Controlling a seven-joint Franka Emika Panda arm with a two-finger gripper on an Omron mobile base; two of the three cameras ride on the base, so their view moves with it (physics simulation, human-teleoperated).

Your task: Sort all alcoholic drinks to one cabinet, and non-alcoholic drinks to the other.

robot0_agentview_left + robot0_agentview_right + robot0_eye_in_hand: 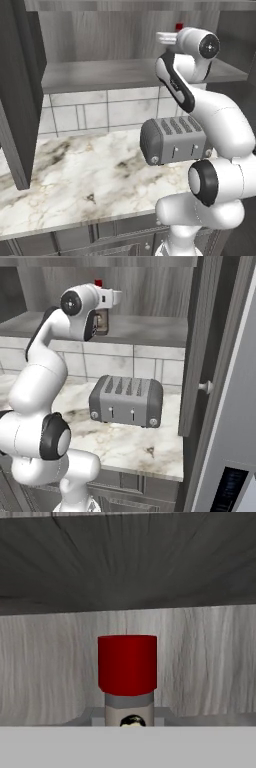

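One squat light grey bottle with a red cap (127, 664) sits clenched in my claw (102, 322), its cap rising just ahead of my fingertips, inside the open dark grey wood-grain wall cabinet (100, 30), above its grey shelf (100, 75).

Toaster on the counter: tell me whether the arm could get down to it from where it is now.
Probably yes. The toaster stands in the open on the counter, with bare space above it. But the gripper is up at the cabinet shelf, jaws shut on the red-capped bottle, so it isn't free.
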